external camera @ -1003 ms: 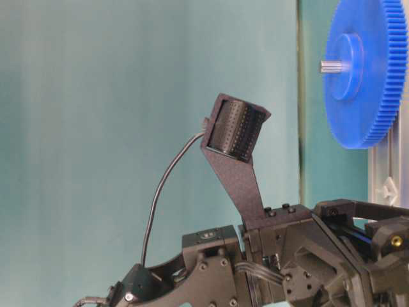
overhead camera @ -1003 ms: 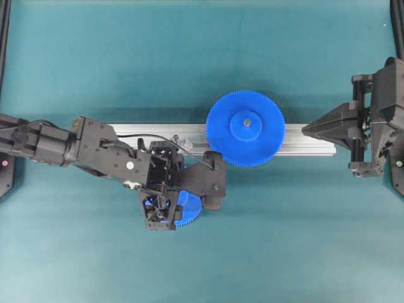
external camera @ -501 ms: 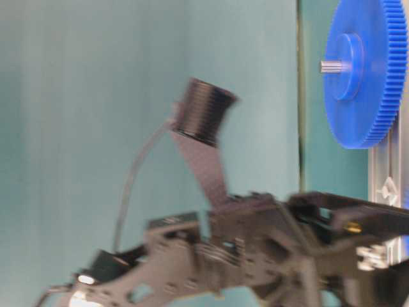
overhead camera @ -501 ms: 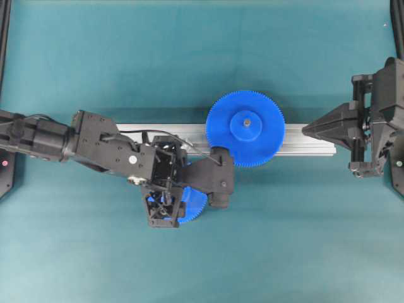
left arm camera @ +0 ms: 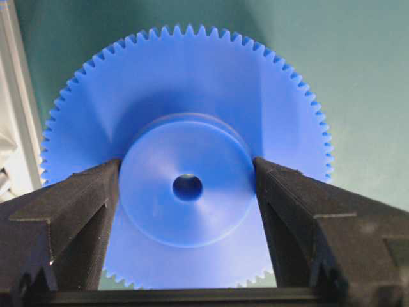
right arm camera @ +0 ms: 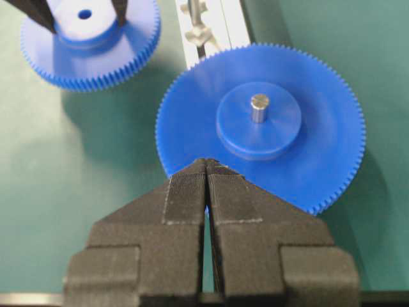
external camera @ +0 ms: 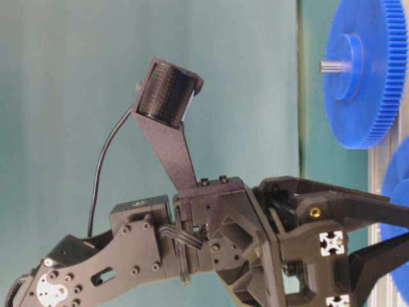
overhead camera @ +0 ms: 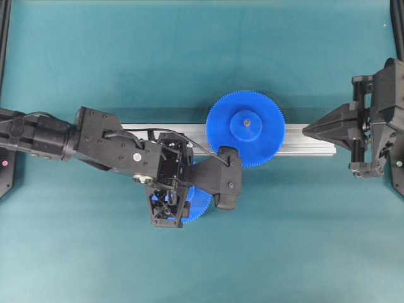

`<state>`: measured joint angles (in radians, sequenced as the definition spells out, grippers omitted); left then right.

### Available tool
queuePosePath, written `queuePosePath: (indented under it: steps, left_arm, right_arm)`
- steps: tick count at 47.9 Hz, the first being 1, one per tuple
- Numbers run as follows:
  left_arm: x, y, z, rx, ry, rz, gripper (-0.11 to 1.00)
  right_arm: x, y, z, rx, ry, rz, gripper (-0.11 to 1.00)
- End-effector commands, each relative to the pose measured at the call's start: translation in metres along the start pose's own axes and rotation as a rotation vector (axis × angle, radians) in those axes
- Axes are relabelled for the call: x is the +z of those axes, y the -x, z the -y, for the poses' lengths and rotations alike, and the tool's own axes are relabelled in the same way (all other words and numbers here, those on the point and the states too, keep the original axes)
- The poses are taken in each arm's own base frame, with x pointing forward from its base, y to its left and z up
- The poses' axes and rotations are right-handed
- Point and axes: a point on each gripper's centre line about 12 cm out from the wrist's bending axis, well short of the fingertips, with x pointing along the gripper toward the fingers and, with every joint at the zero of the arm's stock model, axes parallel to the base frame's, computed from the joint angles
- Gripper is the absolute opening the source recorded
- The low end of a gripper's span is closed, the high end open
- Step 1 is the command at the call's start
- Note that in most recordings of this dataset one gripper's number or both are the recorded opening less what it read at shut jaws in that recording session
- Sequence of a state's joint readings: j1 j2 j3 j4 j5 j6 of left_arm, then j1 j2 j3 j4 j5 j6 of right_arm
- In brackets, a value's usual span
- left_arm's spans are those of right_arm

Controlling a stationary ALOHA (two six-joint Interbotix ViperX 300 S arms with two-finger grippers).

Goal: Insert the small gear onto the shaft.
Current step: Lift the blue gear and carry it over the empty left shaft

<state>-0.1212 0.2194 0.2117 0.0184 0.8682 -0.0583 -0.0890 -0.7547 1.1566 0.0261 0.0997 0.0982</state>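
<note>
Overhead: a teal mat [overhead camera: 284, 240] carries the aluminium rail [overhead camera: 303, 140] and the large gear [overhead camera: 245, 128]. The left gripper [overhead camera: 183, 202] has advanced along the rail toward that gear.

Left wrist: jaws pinch the hub of the small gear [left arm camera: 185, 185].

Right wrist: the right gripper [right arm camera: 206, 182] has its jaws pressed together; the shaft [right arm camera: 193, 14] stands on the rail, just beside the small gear.

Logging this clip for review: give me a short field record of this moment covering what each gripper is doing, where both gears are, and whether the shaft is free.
left gripper: fingers closed on the raised hub of the small gear
small gear position: off the rail, beside it
right gripper: shut, holding nothing, near the large gear's edge
large gear: seated on the aluminium rail, pin tip showing at its hub
shaft: bare, nothing on it yet
insertion: not yet done
</note>
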Motion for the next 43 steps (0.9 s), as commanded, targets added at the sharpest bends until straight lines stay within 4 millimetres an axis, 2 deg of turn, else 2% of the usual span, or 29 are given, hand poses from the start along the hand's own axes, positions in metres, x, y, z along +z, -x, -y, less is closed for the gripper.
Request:
queuePosePath:
  steps: [1,11,22,29,36,43]
  left_arm:
    - [0.012,0.029,0.0,-0.001,-0.002,0.081,0.7]
    - [0.016,0.052,-0.002,0.0,0.002,0.126,0.7]
    - [0.013,0.088,-0.016,0.01,0.032,0.163,0.7]
    - [0.011,0.103,-0.027,0.019,0.045,0.184,0.7]
    - [0.009,0.111,-0.039,0.035,0.024,0.194,0.7]
    - [0.006,0.11,-0.052,0.051,0.001,0.169,0.7]
  right_arm:
    - [0.005,0.0,0.0,0.0,-0.014,0.019,0.03]
    - [0.005,0.0,0.0,0.0,-0.014,0.019,0.03]
    - [0.006,0.0,0.0,0.0,-0.014,0.02,0.03]
    - [0.005,0.0,0.0,-0.001,-0.014,0.017,0.03]
    - [0.004,0.0,0.0,-0.001,-0.014,0.017,0.03]
    - [0.004,0.0,0.0,-0.001,-0.014,0.017,0.03]
